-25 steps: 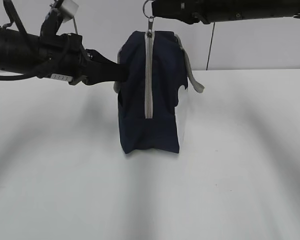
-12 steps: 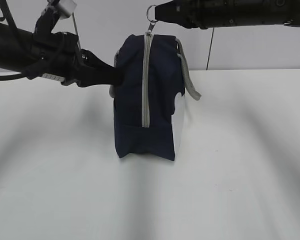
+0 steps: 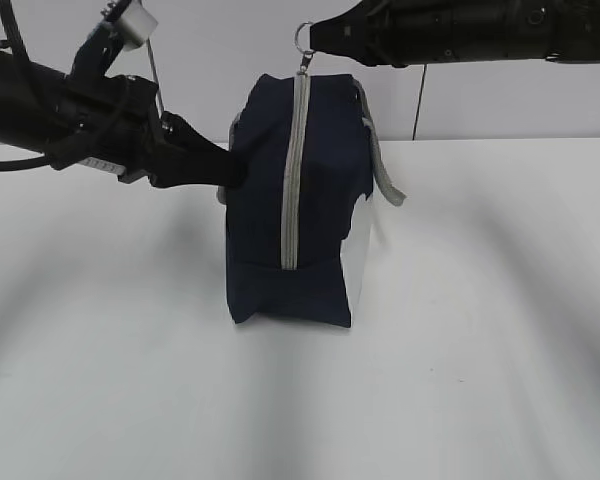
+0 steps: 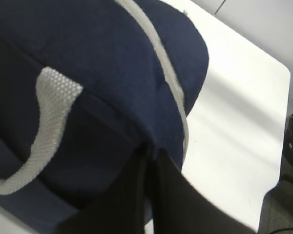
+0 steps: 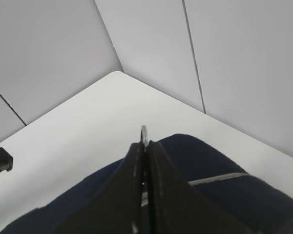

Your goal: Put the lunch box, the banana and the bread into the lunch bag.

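Right end effector (image 5: 145, 146) pinched closed on the metal ring pull (image 5: 144, 133), navy lunch bag (image 5: 210, 195) below with grey zipper (image 5: 217, 179), white desk (image 5: 83, 131), grey wall panels (image 5: 151, 44) behind

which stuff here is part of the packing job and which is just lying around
Part of the job:
- lunch bag, zipped shut, standing on the table
- ring pull, pinched by the right claw
- left claw, gripping the bag's side

Lying about:
- nothing; no lunch box, banana or bread in view

Lunch bag (image 3: 310, 200) zipped shut (contents hidden); left wrist view crops bag's btm.
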You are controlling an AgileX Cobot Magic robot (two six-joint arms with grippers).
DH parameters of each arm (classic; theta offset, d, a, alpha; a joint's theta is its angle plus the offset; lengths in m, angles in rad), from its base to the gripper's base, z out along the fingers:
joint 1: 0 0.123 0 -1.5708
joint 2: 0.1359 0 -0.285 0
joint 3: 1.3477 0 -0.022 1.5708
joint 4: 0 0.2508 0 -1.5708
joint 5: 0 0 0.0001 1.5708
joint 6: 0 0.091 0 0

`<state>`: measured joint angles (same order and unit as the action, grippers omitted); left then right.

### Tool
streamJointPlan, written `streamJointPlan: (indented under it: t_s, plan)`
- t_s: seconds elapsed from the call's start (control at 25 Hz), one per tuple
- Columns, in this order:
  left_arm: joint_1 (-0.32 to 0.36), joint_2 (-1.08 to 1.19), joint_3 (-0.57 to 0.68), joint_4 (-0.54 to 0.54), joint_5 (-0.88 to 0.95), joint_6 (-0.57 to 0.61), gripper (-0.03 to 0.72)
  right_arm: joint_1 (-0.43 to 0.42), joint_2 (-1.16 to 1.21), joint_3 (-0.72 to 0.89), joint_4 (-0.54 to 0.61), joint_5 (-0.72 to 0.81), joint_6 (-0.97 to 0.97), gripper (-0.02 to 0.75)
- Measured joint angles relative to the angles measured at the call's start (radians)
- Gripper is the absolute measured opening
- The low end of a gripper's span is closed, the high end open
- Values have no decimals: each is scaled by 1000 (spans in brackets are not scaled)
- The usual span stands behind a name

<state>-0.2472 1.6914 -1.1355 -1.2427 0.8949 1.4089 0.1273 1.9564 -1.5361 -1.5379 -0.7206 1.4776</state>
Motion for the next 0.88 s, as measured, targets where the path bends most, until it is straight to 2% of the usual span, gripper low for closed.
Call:
streamJointPlan:
  t_s: [0.24, 0.56, 0.88]
  plan:
    - [0, 0, 0, 61, 16, -39, 3, 0, 44, -74, -13, -2, 25, -16]
    - [0, 0, 0, 128, 29, -52, 3, 0, 141, -211, -114, -25, 146, -16]
    - [11, 0, 0, 151, 68, -66, 3, 0, 229, -336, -168, -56, 226, -16]
